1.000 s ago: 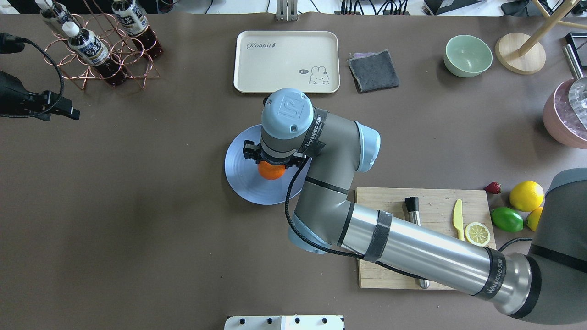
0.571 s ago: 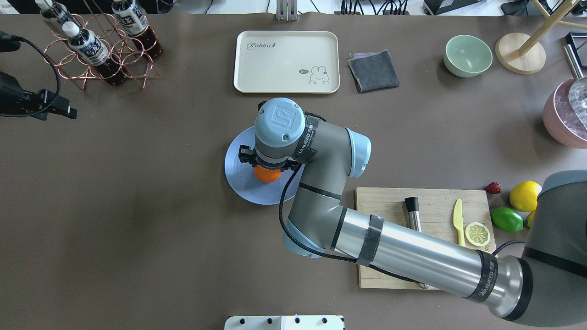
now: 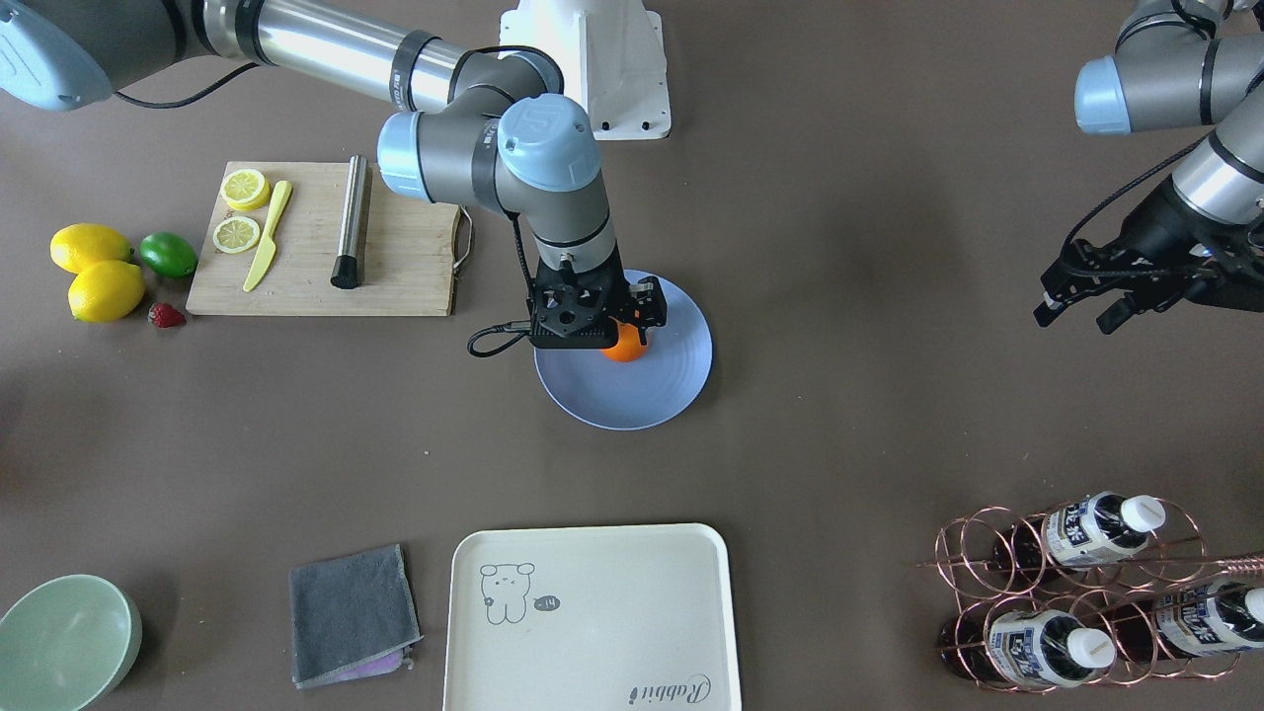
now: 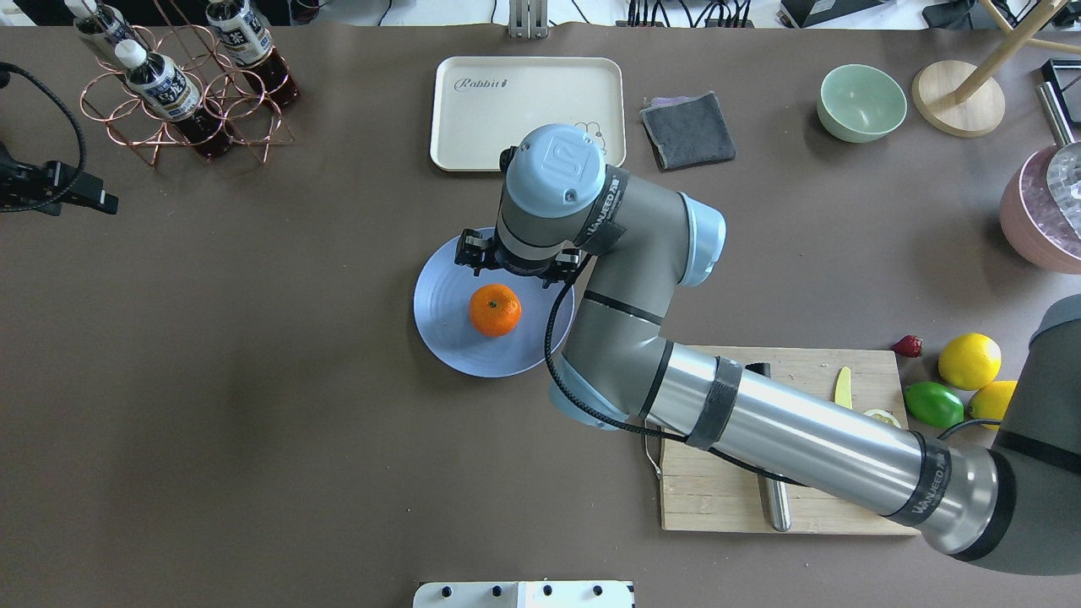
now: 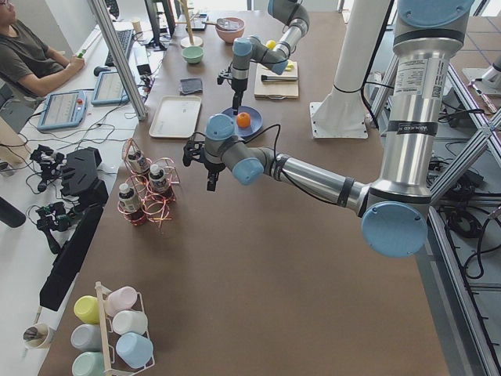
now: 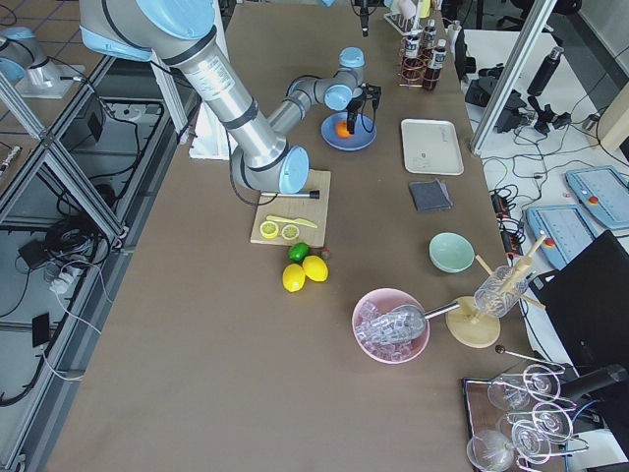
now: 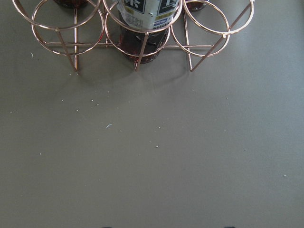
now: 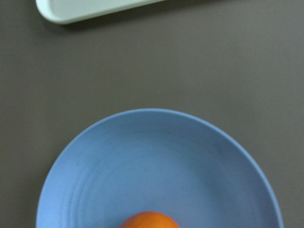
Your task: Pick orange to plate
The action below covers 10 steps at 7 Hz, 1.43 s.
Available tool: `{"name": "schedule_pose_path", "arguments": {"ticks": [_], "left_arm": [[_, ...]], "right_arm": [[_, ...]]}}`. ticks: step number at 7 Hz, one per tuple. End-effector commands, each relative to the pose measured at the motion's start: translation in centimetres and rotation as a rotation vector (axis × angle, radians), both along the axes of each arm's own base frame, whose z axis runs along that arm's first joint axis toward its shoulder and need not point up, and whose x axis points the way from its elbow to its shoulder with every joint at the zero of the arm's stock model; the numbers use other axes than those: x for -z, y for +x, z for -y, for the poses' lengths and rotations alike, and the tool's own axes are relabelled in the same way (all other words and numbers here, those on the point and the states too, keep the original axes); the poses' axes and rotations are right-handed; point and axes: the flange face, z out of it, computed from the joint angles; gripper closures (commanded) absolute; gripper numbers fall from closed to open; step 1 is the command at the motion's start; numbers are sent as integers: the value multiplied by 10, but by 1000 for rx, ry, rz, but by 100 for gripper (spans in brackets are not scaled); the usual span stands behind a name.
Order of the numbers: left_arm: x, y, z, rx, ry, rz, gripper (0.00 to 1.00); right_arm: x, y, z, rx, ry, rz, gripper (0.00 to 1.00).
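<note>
The orange (image 4: 495,310) sits alone near the middle of the light blue plate (image 4: 448,338), also seen in the front view as the orange (image 3: 626,346) on the plate (image 3: 652,395). My right gripper (image 4: 517,263) hangs above the plate's far side, open, with nothing between its fingers and clear of the fruit. Its wrist view shows only the orange's top (image 8: 149,220) at the lower edge, on the plate (image 8: 156,161). My left gripper (image 3: 1086,311) stays far off at the table's left side near the bottle rack, open and empty.
A cream tray (image 4: 490,110) lies just beyond the plate, with a grey cloth (image 4: 688,128) and a green bowl (image 4: 861,101) to its right. The cutting board (image 4: 709,498), lemons (image 4: 969,361) and lime (image 4: 933,404) sit under and beside my right arm. A copper bottle rack (image 4: 177,93) stands far left.
My right gripper has let go of the orange and pulled up and away toward the tray. The orange now rests uncovered on the plate. The left gripper has drifted slightly left.
</note>
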Motion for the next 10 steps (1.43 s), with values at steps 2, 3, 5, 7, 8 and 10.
{"name": "schedule_pose_path", "arguments": {"ticks": [2,3,5,7,8,10], "left_arm": [[-94,-119,-10,-24,0,28,9],[-115,-157,-17,-26,-20,20,3],[-208,-211,-51,-71,-94,74,3],[-224,-239,-63,-2,-131,86,3],[-223,-241,-62,5,-128,95,3],[-222,-239,-68,1,-126,92,3]], "right_arm": [[-99,193,73,178,129,-66,0],[-158,264,86,253,211,-75,0],[-283,460,92,297,323,-81,0],[-387,565,45,319,351,-138,0],[-414,576,21,322,319,-149,0],[-465,590,-15,332,238,-223,0]]}}
